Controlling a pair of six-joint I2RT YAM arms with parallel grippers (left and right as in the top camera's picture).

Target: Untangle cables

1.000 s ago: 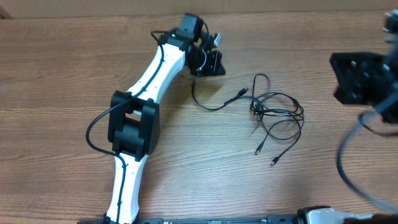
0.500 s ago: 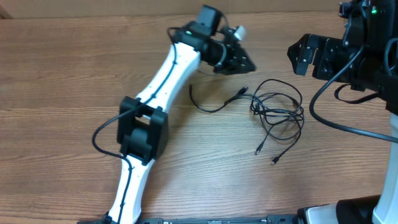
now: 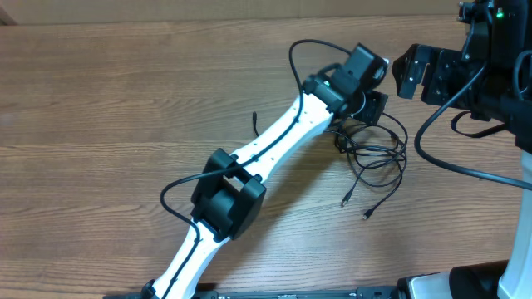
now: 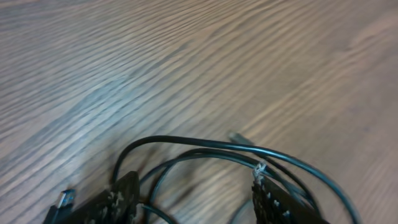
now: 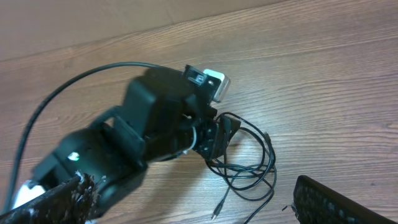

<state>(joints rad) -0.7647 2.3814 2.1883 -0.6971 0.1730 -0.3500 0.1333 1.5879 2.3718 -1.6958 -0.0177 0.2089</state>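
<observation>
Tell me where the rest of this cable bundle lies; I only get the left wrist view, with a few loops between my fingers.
Observer: Seen from overhead, the left gripper sits over the upper left edge of the cables; most of the tangle spreads to its right and nearer the base.
Operator: Give me the loose ends.
Observer: Two plug ends lie free at the near edge of the tangle; a third end pokes out from under the left arm, on its left side.
Operator: Report the right gripper.
Observer: The right gripper is open and holds nothing, off to the right of the tangle.
</observation>
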